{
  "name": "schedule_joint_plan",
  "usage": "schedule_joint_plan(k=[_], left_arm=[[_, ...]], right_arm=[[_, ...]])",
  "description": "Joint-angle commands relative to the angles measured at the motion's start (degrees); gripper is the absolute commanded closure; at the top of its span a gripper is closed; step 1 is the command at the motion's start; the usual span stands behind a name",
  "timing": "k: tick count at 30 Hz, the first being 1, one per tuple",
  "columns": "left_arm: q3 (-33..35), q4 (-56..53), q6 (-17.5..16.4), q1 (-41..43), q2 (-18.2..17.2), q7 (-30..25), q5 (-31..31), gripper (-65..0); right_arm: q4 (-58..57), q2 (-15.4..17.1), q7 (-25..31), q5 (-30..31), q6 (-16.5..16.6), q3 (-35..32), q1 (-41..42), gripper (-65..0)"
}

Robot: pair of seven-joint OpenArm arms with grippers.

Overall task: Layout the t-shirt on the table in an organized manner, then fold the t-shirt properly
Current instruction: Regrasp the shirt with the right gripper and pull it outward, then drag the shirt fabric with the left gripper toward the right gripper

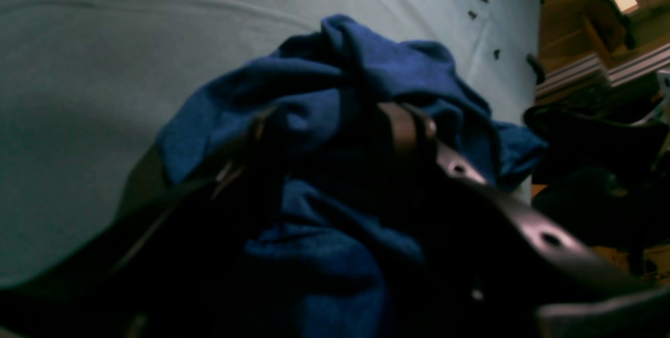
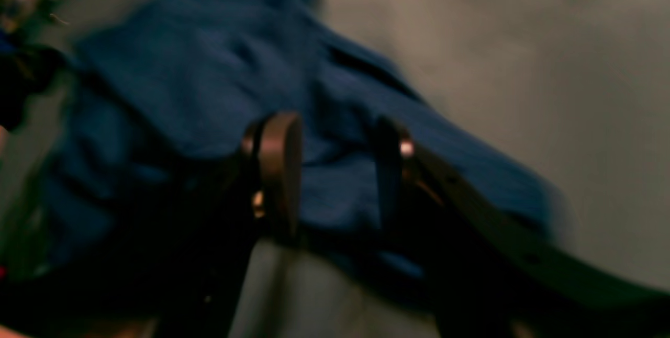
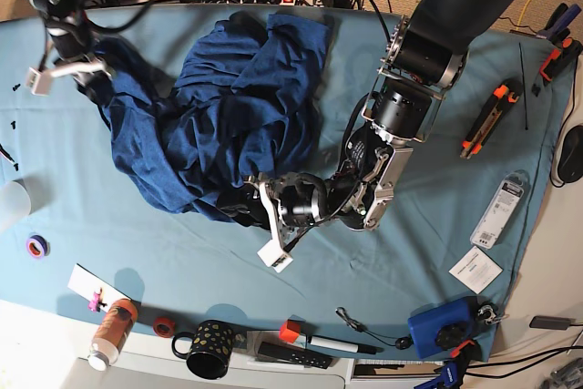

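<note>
The t-shirt [image 3: 219, 125] lay in a rumpled navy heap across the upper left and middle of the base view, spread from the top edge of the desk [image 3: 437, 252] down toward the frame's centre, nowhere near flat. Folds and ridges ran all through it, and one broad flap reached up toward the cables at the top.

Over at the upper left of the base view, the right pincer [image 3: 56, 68] sat at the shirt's left edge, pale fingertips poking out over the teal cover. Its own wrist view was blurred, but there the right pincer [image 2: 335, 170] showed two dark fingers [image 2: 280, 165] standing well apart with blue cloth lying between and behind them. Whether any fabric was actually pinched, I could not tell.

In the middle of the base view, the left pincer [image 3: 273, 225] reached in at the lower edge of the heap, a white tip jutting down and left. In the left wrist view the left pincer [image 1: 335, 134] straddled a bunched fold, jaws parted wide, cloth [image 1: 335, 92] mounded up between them; a real grip could not be made out in the dark.

An orange-handled cutter [image 3: 485, 121] lay right of the arm, well apart from the shirt, and a spotted black mug [image 3: 205, 347] stood at the bottom edge.
</note>
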Motion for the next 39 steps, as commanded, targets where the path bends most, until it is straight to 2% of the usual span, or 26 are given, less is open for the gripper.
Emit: schedule_joint_plan(k=[1,7,16,18,20,21,23,26,30,35,39], left_arm=[[-0.1,1.0,-0.7,-1.9,0.2,-1.3,-1.1,-26.9],[-0.1,1.0,-0.7,-1.9,-0.4,-1.3,-1.2,-26.9],[-0.1,1.0,-0.7,-1.9,-0.4,-1.3,-1.4,-26.9],[-0.1,1.0,-0.7,-1.9,-0.4,-1.3,-1.4,-26.9],[-0.1,1.0,-0.7,-1.9,-0.4,-1.3,-1.4,-26.8],[-0.1,1.0,-0.7,-1.9,-0.4,-1.3,-1.4,-26.0],[-0.1,1.0,-0.7,-1.9,-0.4,-1.3,-1.3,-19.0],[-0.1,1.0,-0.7,-1.9,-0.4,-1.4,-1.4,0.0],[-0.1,1.0,-0.7,-1.9,-0.4,-3.4,-1.1,0.0],[-0.1,1.0,-0.7,-1.9,-0.4,-3.9,-1.0,0.0],[-0.1,1.0,-0.7,-1.9,-0.4,-4.8,0.0,0.0]], right_arm=[[1.1,1.2,1.1,1.1,0.2,1.2,-0.6,-23.3],[1.1,3.5,1.0,-0.2,0.1,5.0,-4.5,-23.3],[-3.9,3.6,2.8,-3.4,-2.6,2.2,-4.9,-22.7],[-6.6,3.6,3.1,-3.4,-2.6,0.1,-4.8,-16.3],[-9.0,3.7,4.5,-3.4,-2.6,-2.5,-4.8,-3.2],[-10.0,3.7,4.9,-3.4,-2.6,-3.8,-4.5,0.0],[-11.1,3.6,5.6,-3.4,-2.5,-6.2,-3.4,0.0],[-11.2,3.8,5.6,-3.7,-2.5,-9.2,-0.5,0.0],[-11.2,3.8,6.2,-8.0,-2.6,-12.6,3.7,0.0],[-11.2,3.8,8.5,-8.6,-2.6,-16.7,6.6,0.0],[-11.2,3.7,11.6,-12.1,-2.9,-20.5,8.9,0.0]])
